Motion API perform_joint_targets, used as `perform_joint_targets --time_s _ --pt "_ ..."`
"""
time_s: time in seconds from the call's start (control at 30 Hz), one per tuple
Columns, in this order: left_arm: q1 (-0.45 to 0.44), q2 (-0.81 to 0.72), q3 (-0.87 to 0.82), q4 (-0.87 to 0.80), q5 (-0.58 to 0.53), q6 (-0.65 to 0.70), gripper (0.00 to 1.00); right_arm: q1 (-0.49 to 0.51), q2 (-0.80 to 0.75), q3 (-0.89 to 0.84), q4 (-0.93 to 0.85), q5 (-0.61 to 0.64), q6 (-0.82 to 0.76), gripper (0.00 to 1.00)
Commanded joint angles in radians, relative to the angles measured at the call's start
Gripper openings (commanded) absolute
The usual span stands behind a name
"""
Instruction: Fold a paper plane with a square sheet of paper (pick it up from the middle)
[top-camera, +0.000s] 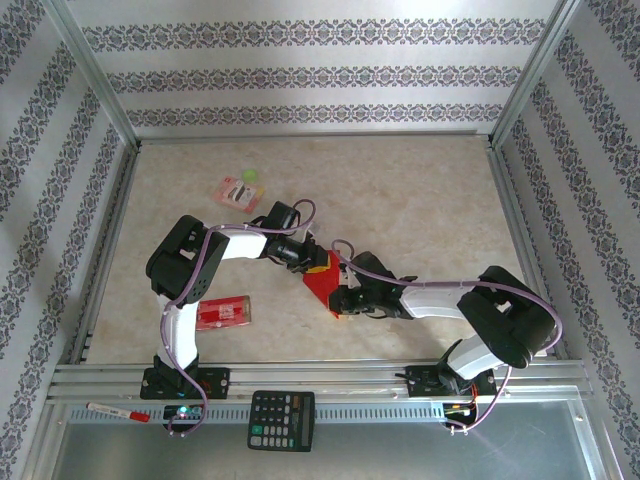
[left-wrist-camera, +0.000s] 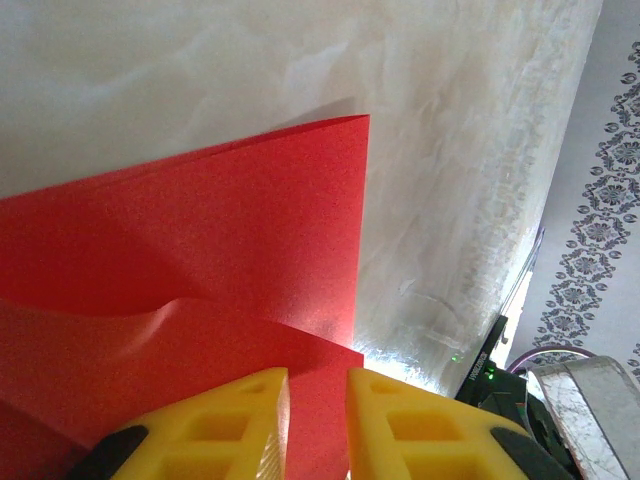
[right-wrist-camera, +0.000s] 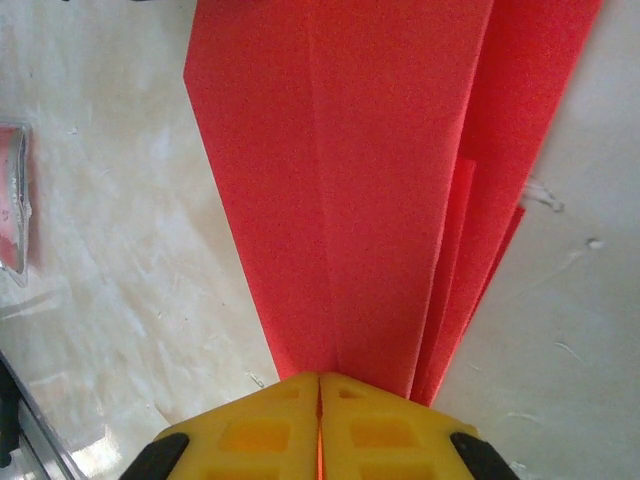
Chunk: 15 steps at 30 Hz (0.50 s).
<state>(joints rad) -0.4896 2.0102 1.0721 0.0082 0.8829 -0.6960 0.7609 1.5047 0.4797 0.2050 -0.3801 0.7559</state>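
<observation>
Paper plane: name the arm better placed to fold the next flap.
Left, probably. The left gripper has its fingers slightly apart around a loose raised flap of the paper plane, so it is free to move that flap. The right gripper is shut on the narrow folded end, anchoring it.

Probably a robot-lab test booth: aluminium frame (top-camera: 320, 378), wallpapered panels (top-camera: 320, 60) around a marbled tabletop (top-camera: 430, 200).

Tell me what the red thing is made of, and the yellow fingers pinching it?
The red sheet looks like thin matte paper: it holds sharp creases and lies in stacked layers. The right gripper's yellow fingers look like hard plastic, probably moulded or printed, with hollow ribbed pockets.
</observation>
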Motion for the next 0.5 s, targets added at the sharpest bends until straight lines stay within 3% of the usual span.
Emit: perform_joint_targets --time_s 0.0,0.47 --pt "-0.001 0.071 -0.015 -0.086 -0.095 0.023 0.23 -0.001 0.006 -0.044 -0.008 -0.001 0.005 0.08" --pt "0.0 0.07 -0.016 -0.093 -0.1 0.03 0.23 0.038 -0.129 -0.117 -0.014 0.014 0.067 0.08"
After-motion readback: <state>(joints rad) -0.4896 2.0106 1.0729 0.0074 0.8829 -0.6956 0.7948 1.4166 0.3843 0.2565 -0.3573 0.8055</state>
